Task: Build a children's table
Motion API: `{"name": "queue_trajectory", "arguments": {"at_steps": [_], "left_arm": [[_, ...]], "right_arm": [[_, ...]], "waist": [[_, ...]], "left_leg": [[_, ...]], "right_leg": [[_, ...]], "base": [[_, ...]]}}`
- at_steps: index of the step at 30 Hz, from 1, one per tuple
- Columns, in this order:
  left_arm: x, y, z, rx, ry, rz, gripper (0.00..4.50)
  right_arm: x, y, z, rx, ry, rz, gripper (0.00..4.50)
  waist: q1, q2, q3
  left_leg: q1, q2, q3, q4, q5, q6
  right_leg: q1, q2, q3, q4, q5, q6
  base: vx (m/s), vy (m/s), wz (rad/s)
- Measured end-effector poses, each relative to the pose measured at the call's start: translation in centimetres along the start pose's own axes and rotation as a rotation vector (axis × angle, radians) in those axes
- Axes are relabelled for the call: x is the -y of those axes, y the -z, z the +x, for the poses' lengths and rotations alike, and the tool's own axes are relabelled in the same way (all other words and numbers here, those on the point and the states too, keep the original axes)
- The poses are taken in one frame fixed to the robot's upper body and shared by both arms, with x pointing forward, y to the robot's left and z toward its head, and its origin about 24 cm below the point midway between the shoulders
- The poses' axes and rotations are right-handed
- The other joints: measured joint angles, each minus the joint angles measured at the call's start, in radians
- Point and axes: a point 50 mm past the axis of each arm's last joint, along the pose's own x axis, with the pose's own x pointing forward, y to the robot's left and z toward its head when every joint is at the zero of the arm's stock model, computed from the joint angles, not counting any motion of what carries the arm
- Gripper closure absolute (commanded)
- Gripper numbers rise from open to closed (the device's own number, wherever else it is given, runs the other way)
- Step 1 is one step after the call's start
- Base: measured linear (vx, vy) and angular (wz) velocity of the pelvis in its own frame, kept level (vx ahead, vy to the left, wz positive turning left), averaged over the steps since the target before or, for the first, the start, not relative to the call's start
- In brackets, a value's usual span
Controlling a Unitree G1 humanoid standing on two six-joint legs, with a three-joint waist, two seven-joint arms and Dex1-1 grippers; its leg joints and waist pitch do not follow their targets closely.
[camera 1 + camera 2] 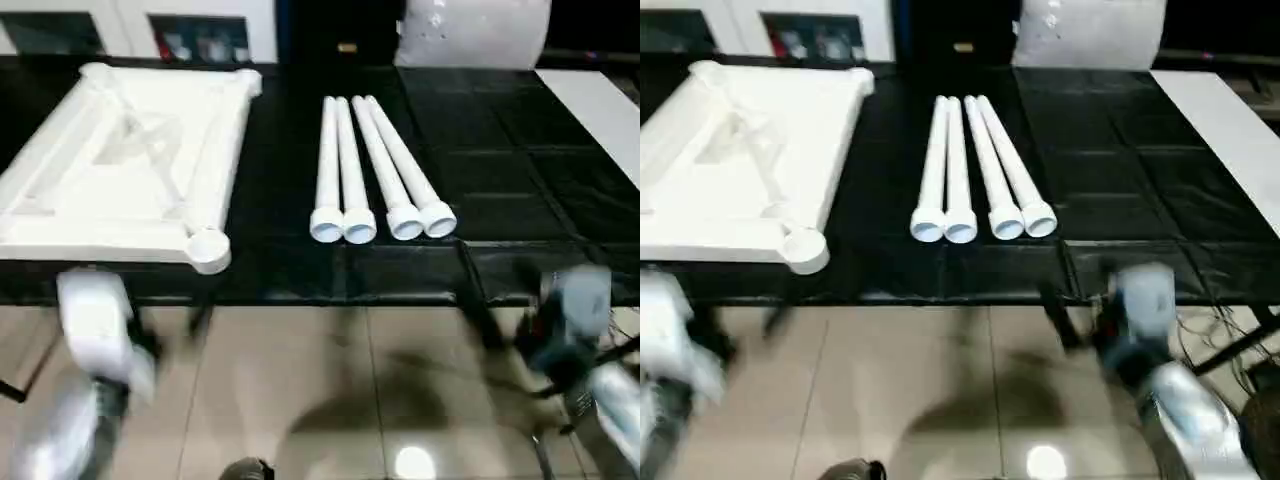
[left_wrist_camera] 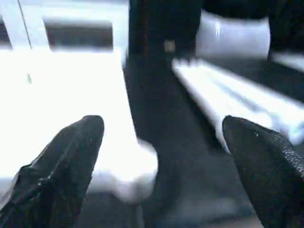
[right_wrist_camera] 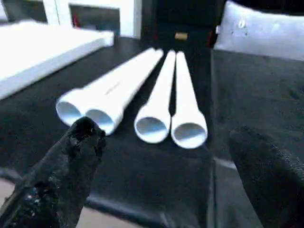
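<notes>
The top (image 1: 120,170) lies ribs-up on the black bench (image 1: 520,180), sockets ready, four legs (image 1: 375,170) just beside it, while left gripper (image 2: 161,156) and right gripper (image 3: 166,156) hang spread wide and empty.

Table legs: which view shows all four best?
The left eye view: all four legs lie side by side on the black mat, full length visible. The right eye view matches it. The right wrist view shows mainly their open ends; the left wrist view blurs them.
</notes>
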Motion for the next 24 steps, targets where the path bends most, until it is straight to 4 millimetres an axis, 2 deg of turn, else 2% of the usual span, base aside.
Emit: {"name": "queue_trajectory", "arguments": {"at_steps": [2, 4, 8, 11, 13, 16, 18, 20, 21, 22, 23, 24], "left_arm": [[-0.2, -0.1, 1.2, 0.001, -0.039, 0.005, 0.02], [-0.2, 0.3, 1.9, -0.02, -0.052, 0.024, 0.02], [0.7, 2.4, 3.2, -0.119, -0.028, 0.043, 0.02], [2.0, 5.0, 3.5, -0.214, -0.012, 0.035, 0.02], [2.5, 5.9, 3.6, -0.243, 0.005, 0.075, 0.02], [3.2, 6.0, 4.3, -0.245, 0.04, 0.102, 0.02], [3.4, 5.5, 4.8, -0.217, 0.045, 0.107, 0.02], [3.5, 5.4, 5.1, -0.206, 0.045, 0.109, 0.02], [3.6, 5.6, 5.1, -0.205, 0.044, 0.106, 0.02], [3.6, 5.8, 5.1, -0.21, 0.042, 0.106, 0.02], [3.5, 6.0, 5.0, -0.22, 0.038, 0.107, 0.02], [3.4, 6.1, 5.0, -0.224, 0.034, 0.109, 0.02]], "right_arm": [[0.1, 0.0, 0.7, 0.011, 0.091, 0.075, 0.0], [0.0, -0.4, 1.1, 0.029, 0.118, 0.105, 0.0], [-0.8, 0.2, 2.1, -0.013, 0.109, 0.048, 0.0], [-1.8, 1.5, 3.1, -0.057, 0.119, 0.116, 0.0], [-2.3, 2.2, 3.5, -0.085, 0.119, 0.143, 0.0], [-2.7, 2.7, 3.7, -0.1, 0.154, 0.163, 0.0], [-2.6, 2.7, 3.7, -0.102, 0.159, 0.158, 0.0], [-2.3, 2.8, 3.7, -0.109, 0.164, 0.13, 0.0], [-2.0, 3.0, 3.7, -0.118, 0.173, 0.114, 0.0], [-1.9, 3.2, 3.7, -0.129, 0.177, 0.1, 0.0], [-1.7, 3.4, 3.7, -0.14, 0.182, 0.085, 0.0], [-1.7, 3.5, 3.7, -0.142, 0.181, 0.086, 0.0]], "waist": [[-0.002, 0.0, 0.0], [-0.002, 0.007, -0.002], [-0.005, 0.016, -0.008], [-0.016, 0.029, -0.012], [-0.022, 0.031, -0.013], [-0.023, 0.031, -0.014], [-0.018, 0.034, -0.018], [-0.011, 0.041, -0.024], [-0.002, 0.047, -0.028], [0.004, 0.053, -0.032], [0.01, 0.061, -0.037], [0.01, 0.063, -0.038]], "left_leg": [[0.002, 0.0, 0.0, 0.004, 0.001, -0.001], [0.003, 0.0, -0.001, 0.006, 0.002, -0.003], [0.005, 0.0, -0.002, 0.006, 0.004, -0.006], [0.004, 0.0, -0.002, 0.008, 0.004, -0.006], [0.004, 0.0, -0.002, 0.008, 0.004, -0.006], [0.002, 0.0, -0.003, 0.009, 0.005, -0.006], [-0.006, 0.0, -0.003, 0.015, 0.004, 0.002], [-0.016, -0.001, -0.005, 0.034, -0.003, 0.021], [-0.029, -0.001, -0.015, 0.064, -0.019, 0.047], [-0.043, -0.004, -0.034, 0.089, -0.031, 0.067], [-0.053, -0.007, -0.052, 0.104, -0.039, 0.065], [-0.053, -0.018, -0.05, 0.107, -0.041, 0.062]], "right_leg": [[-0.001, 0.0, 0.001, 0.008, 0.0, 0.0], [0.0, 0.0, 0.001, 0.009, 0.0, 0.0], [0.001, 0.0, 0.003, 0.01, 0.002, 0.004], [0.0, 0.0, 0.003, 0.011, 0.005, 0.002], [0.0, 0.0, 0.002, 0.012, 0.005, 0.002], [0.0, 0.0, 0.001, 0.013, 0.005, 0.002], [0.0, -0.003, 0.002, 0.011, 0.005, 0.002], [0.001, -0.005, 0.005, 0.011, 0.006, 0.007], [0.001, -0.007, 0.009, 0.011, 0.006, 0.015], [0.002, -0.006, 0.012, 0.011, 0.007, 0.023], [0.003, -0.01, 0.015, 0.012, 0.008, 0.033], [0.003, -0.02, 0.017, 0.011, 0.008, 0.04]], "base": [[0.0, 0.0, 0.0], [0.0, 0.0, 0.0], [0.0, 0.0, 0.0], [0.0, 0.0, 0.0], [0.0, 0.0, 0.0], [0.0, 0.0, 0.0], [0.0, 0.0, 0.0], [-0.002, 0.068, -0.01], [0.0, 0.115, -0.05], [-0.005, 0.151, -0.06], [-0.005, 0.151, -0.06], [-0.006, 0.203, 0.02]]}}
